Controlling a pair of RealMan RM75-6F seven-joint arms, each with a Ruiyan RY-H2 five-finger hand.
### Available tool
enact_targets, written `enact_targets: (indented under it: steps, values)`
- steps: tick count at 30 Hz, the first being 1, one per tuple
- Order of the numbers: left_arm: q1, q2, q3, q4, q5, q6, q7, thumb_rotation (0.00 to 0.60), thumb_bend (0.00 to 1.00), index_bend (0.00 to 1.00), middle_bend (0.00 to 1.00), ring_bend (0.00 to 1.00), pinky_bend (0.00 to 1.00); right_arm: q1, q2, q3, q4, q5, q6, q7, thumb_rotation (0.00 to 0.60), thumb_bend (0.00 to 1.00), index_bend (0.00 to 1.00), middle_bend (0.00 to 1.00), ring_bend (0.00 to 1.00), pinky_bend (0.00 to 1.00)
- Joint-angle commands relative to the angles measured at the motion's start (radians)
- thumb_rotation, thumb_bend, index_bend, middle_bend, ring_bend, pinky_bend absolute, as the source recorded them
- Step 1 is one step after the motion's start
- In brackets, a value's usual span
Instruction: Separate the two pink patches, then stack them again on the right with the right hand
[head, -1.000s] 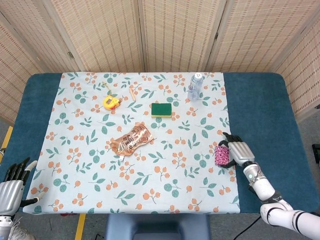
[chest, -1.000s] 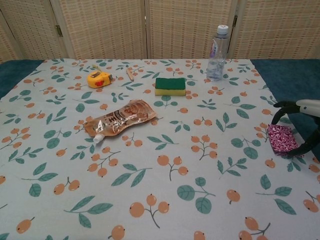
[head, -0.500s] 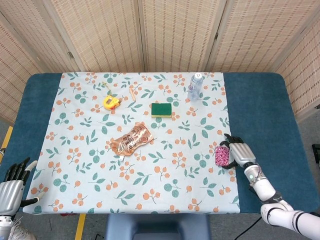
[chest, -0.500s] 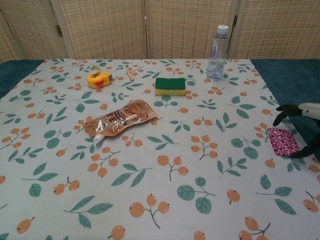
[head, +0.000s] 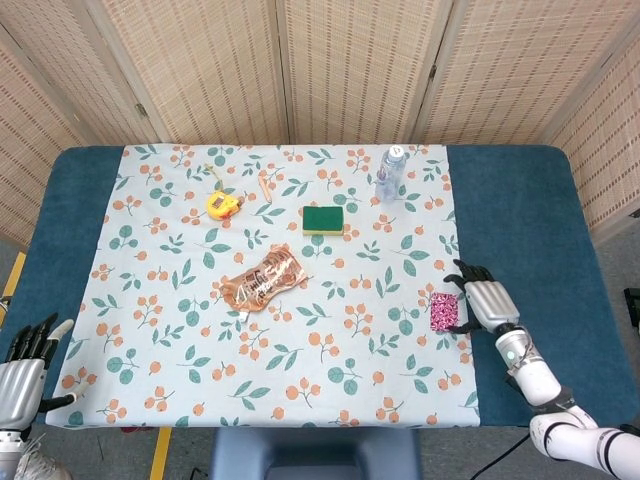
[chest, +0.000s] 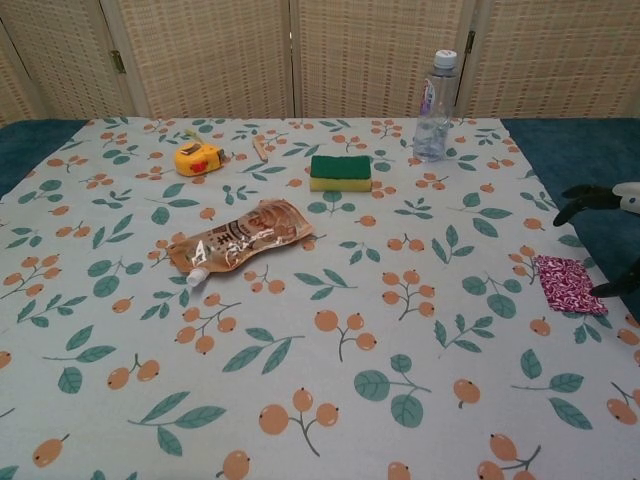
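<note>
Right robot hand (head: 487, 302) has backed off to the right since half second ago; now released, fingers spread, empty. Small pink patterned fabric patch (head: 443, 311) lies flat just left of it, at right edge of floral tablecloth (head: 200, 330) on desk. Likely stacking done. Only one patch outline visible; cannot tell if second lies beneath. Chest view crops right hand at frame edge. Left robot hand (head: 22, 375) far left, off the cloth, empty, partly cut off.

Pink patches (chest: 566, 283) lie flat, stacked, at the tablecloth's (chest: 300, 400) right edge.
</note>
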Motion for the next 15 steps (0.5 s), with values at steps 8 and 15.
enact_targets:
  steps: [8, 15]
  values:
    - [-0.006, 0.01, -0.01, -0.019, 0.004, 0.008, 0.006, 0.6, 0.22, 0.14, 0.04, 0.1, 0.0, -0.154, 0.177, -0.039, -0.216, -0.133, 0.319, -0.106, 0.55, 0.05, 0.18, 0.0, 0.0, 0.0]
    - [-0.01, 0.01, -0.02, -0.042, 0.022, 0.036, 0.024, 0.6, 0.22, 0.14, 0.04, 0.1, 0.0, -0.302, 0.217, -0.065, -0.276, -0.239, 0.594, -0.115, 0.561, 0.05, 0.16, 0.01, 0.0, 0.0]
